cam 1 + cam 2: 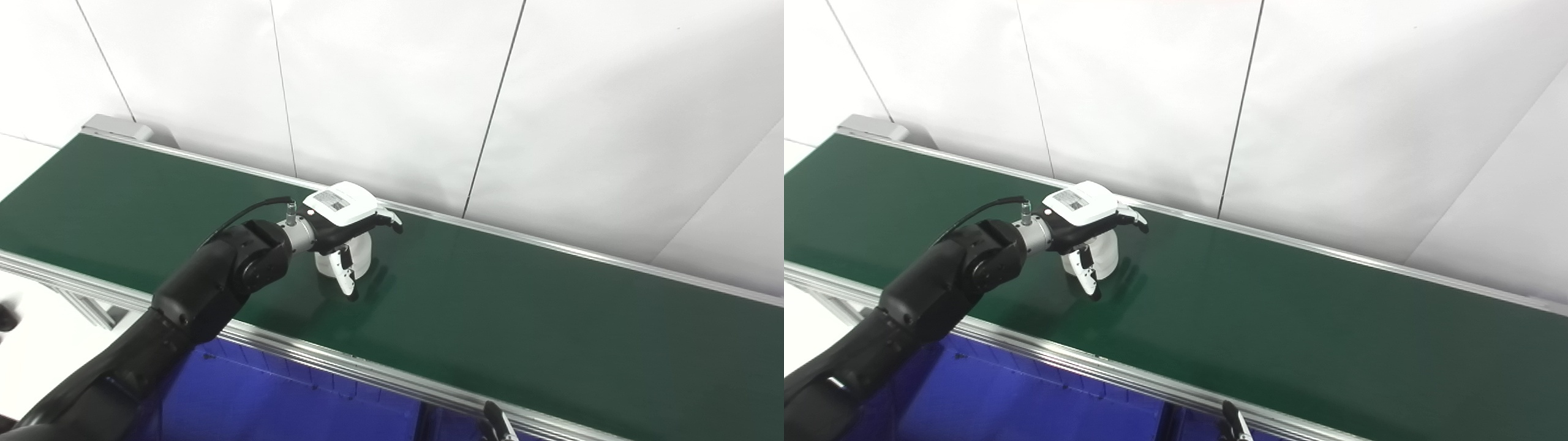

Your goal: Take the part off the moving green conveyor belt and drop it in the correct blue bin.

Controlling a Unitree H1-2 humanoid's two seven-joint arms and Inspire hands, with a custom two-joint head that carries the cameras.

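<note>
Here, your part (360,252), a white rounded piece, stands on the green conveyor belt (551,306) directly under the left hand (344,228). The hand's white back covers the part's top, so you see only its lower body. The fingers (390,222) reach out past the far side of the part and curl down a little, while the thumb (344,275) hangs down across its near face, its tip well above the belt. Part sits below thumb and fingers, with the hand not yet wrapped about it. The pads don't press the part yet, and the part's base appears to rest on the belt rather than hang clear of it.

Behind the hand, a black cable (245,213) loops from the wrist back to the dark forearm, which comes in from the lower left across the belt's near aluminium rail (343,361). Below that rail, nearer to you than the thumb, lies a blue bin (1029,398), with a divider visible to the right. At the bottom edge, a dark tip of the right hand (497,424) shows beside the rail; its fingers are out of sight.
</note>
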